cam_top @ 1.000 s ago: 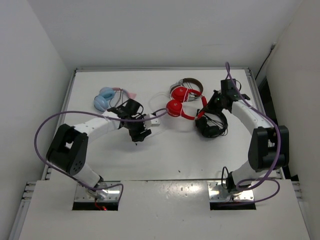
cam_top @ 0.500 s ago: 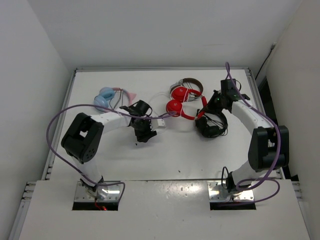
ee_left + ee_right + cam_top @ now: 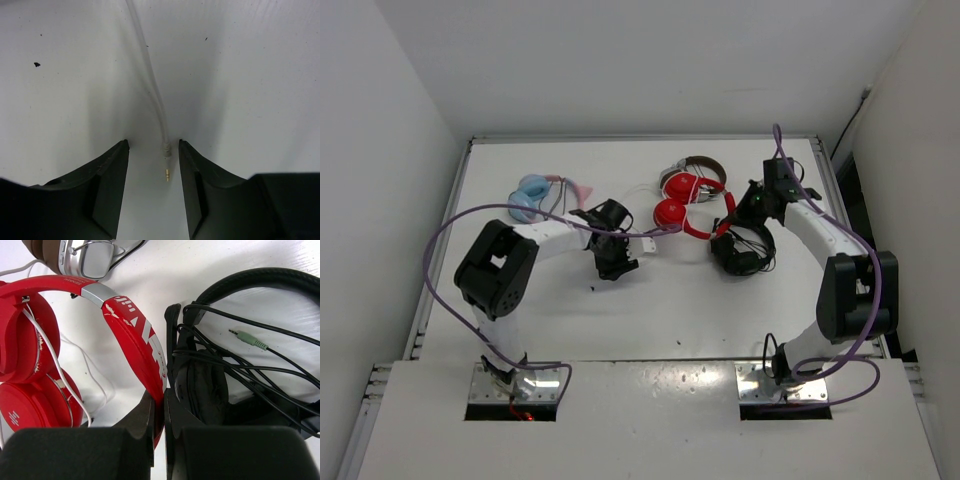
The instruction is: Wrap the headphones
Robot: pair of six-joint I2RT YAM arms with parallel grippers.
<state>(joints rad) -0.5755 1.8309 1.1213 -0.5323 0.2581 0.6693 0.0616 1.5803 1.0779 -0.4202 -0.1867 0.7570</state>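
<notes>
The red headphones (image 3: 670, 212) lie at the table's middle right, ear cups side by side. Their thin white cable (image 3: 642, 241) trails left. My right gripper (image 3: 732, 216) is shut on the red headband (image 3: 135, 335), with the ear cups (image 3: 25, 340) to its left. My left gripper (image 3: 617, 262) is open and low over the table. In the left wrist view the white cable (image 3: 150, 80) runs down between its jaws and ends in a white plug (image 3: 166, 150) with a gold tip. The left gripper (image 3: 152, 145) straddles the plug without touching it.
Black headphones (image 3: 742, 248) with a tangled black cable and green plug (image 3: 247, 338) lie against the red headband's right side. Brown-and-silver headphones (image 3: 705, 170) sit behind the red ones. Light blue headphones (image 3: 530, 196) lie at the back left.
My left gripper has moved right along the table toward the red headphones, over the cable's plug end. The right arm and the headphones have not moved.
</notes>
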